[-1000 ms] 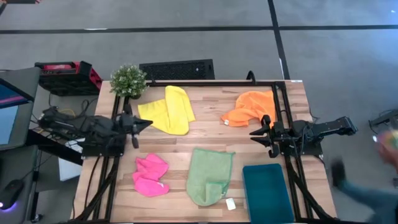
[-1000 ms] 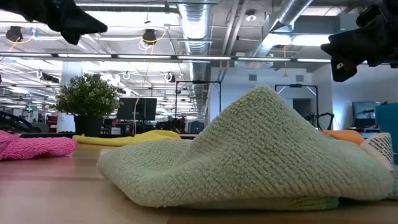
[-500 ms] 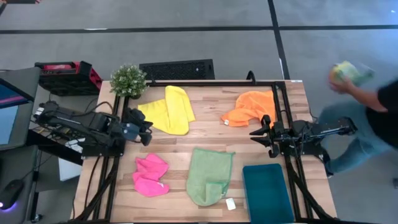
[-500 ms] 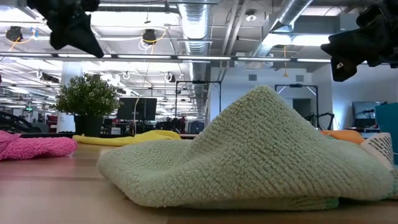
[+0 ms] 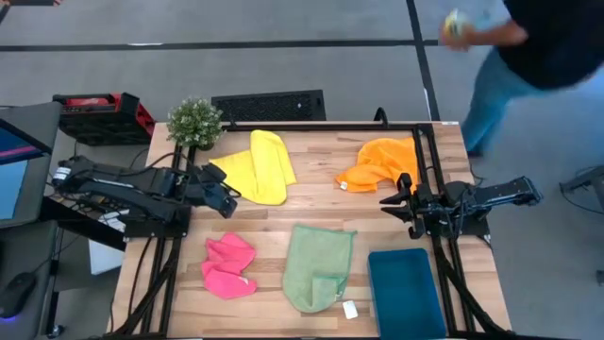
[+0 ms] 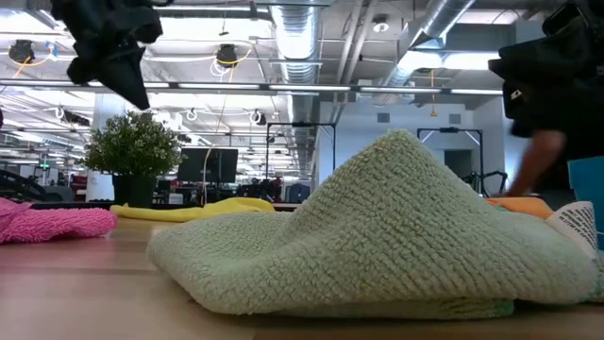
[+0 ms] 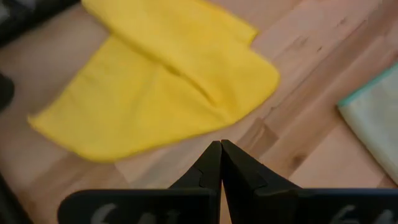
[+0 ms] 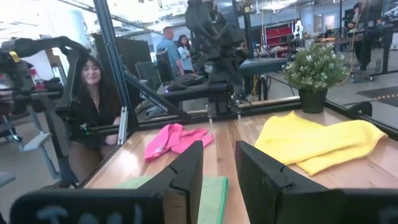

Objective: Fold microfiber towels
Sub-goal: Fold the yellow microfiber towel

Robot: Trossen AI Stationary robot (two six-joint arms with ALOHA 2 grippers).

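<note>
Four towels lie on the wooden table: yellow (image 5: 257, 167) at the far left, orange (image 5: 382, 162) at the far right, hot pink (image 5: 229, 264) at the near left, and light green (image 5: 319, 266) near the middle. All are crumpled or partly folded over. My left gripper (image 5: 229, 198) is shut and empty, tipped downward above the bare wood just near of the yellow towel (image 7: 161, 87). My right gripper (image 5: 387, 203) is open and empty, held level above the table, near of the orange towel.
A dark teal tray (image 5: 406, 291) lies at the near right, beside the green towel. A potted plant (image 5: 195, 121) stands at the far left corner. A person (image 5: 528, 47) moves beyond the table's far right corner. People show beyond the table's left side in the right wrist view (image 8: 93, 93).
My left gripper has tipped from level to pointing down and has gone a little toward the table's right edge, closer to the yellow towel's near edge. It stays shut. The person has walked past the table's right side toward the far right corner.
</note>
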